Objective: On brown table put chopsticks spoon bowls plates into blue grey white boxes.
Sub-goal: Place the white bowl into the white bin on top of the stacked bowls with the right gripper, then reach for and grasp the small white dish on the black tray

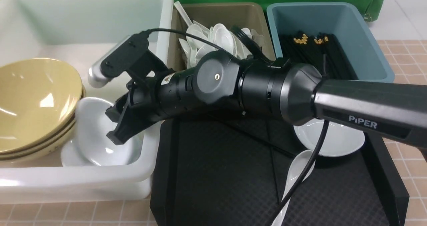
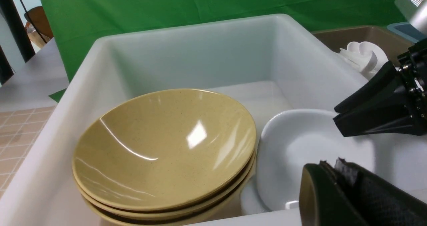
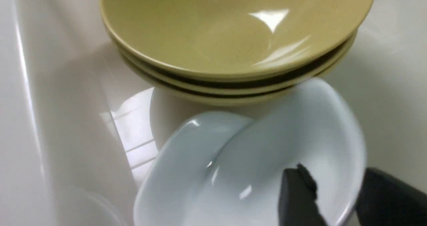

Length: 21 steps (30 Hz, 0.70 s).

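Observation:
My right gripper (image 1: 112, 126) reaches into the white box (image 1: 83, 182), its jaws open astride the rim of a tilted white plate (image 3: 283, 142). That plate is blurred and leans on another plate (image 3: 180, 159) beside the stacked tan bowls (image 1: 33, 99). The left wrist view shows my left gripper (image 2: 333, 162), shut and empty, near the box's front wall, with the right gripper (image 2: 335, 117) above the plates (image 2: 300, 146). The grey box (image 1: 247, 12) holds white spoons (image 1: 220, 36). Black chopsticks (image 1: 310, 49) lie in the blue box (image 1: 367, 42).
A black textured tray (image 1: 217, 179) lies in front of the grey and blue boxes, carrying one white plate (image 1: 337, 141) and a white spoon (image 1: 297, 172). The right arm's cable hangs over them. The brown table (image 1: 407, 62) shows at the right. A green backdrop stands behind.

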Tool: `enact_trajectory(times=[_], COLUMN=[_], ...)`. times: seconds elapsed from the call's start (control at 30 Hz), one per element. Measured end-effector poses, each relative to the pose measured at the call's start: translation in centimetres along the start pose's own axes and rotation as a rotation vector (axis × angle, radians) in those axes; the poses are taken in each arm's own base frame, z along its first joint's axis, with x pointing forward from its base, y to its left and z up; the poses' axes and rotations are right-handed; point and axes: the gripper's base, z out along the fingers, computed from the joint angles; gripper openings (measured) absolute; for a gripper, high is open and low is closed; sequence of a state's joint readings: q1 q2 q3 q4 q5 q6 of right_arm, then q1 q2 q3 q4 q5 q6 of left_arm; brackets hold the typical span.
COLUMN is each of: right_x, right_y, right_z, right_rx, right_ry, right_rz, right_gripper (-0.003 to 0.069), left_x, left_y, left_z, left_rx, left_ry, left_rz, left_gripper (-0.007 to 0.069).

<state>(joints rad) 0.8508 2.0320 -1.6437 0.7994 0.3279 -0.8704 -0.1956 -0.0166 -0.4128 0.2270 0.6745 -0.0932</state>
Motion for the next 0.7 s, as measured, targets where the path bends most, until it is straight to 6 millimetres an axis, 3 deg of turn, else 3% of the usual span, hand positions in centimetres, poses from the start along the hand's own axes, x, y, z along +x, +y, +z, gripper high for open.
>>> enact_trajectory(times=[0.07,0.13,0.17,0.2,0.27,0.33,0.47,0.5,0.57,0.67,0.7], right_x=[-0.6,-1.5,-2.1,-2.2,-2.6,-2.2,2.5,5.0,6.5,12.9,13.4], right_y=[0.0,-0.1,-0.4,-0.5,-2.6,-4.5,-10.4,-12.4,-13.4,-16.7,-16.7], right_z=[-0.8,-2.4,-4.2,-4.5,-8.8,-11.7,-16.3,-17.3,-17.9,-20.1,-20.1], right_rx=[-0.012,-0.047,-0.072,-0.077,-0.059,0.017,0.292,0.366,0.403,0.539,0.544], right_ry=[-0.005,0.005,0.029,0.032,0.155,0.265,0.592,0.673,0.710,0.767,0.772], right_rz=[-0.002,-0.013,-0.039,-0.035,-0.041,0.009,0.144,0.233,0.282,0.520,0.539], right_gripper=[0.0385,0.0433,0.0454,0.0456,0.0469,0.0470,0.0470,0.0470,0.0469,0.0469,0.0469], left_x=[0.0,0.0,0.0,0.0,0.0,0.0,-0.1,-0.1,-0.1,0.2,0.2], left_y=[0.0,0.0,0.0,0.0,0.0,0.0,0.0,0.0,0.0,-0.1,-0.1], left_z=[0.0,0.0,0.0,0.0,0.0,0.0,0.0,0.0,0.0,0.3,0.4], left_rx=[-0.001,-0.001,-0.001,-0.001,-0.002,-0.002,-0.002,-0.002,-0.001,0.001,0.001], left_ry=[0.000,0.000,0.000,0.000,0.000,0.000,-0.009,-0.014,-0.016,-0.019,-0.019], left_rz=[0.001,0.001,0.002,0.002,0.002,0.001,0.002,0.003,0.003,0.007,0.008], left_gripper=[0.0004,0.0004,0.0004,0.0004,0.0004,0.0004,0.0004,0.0004,0.0004,0.0004,0.0004])
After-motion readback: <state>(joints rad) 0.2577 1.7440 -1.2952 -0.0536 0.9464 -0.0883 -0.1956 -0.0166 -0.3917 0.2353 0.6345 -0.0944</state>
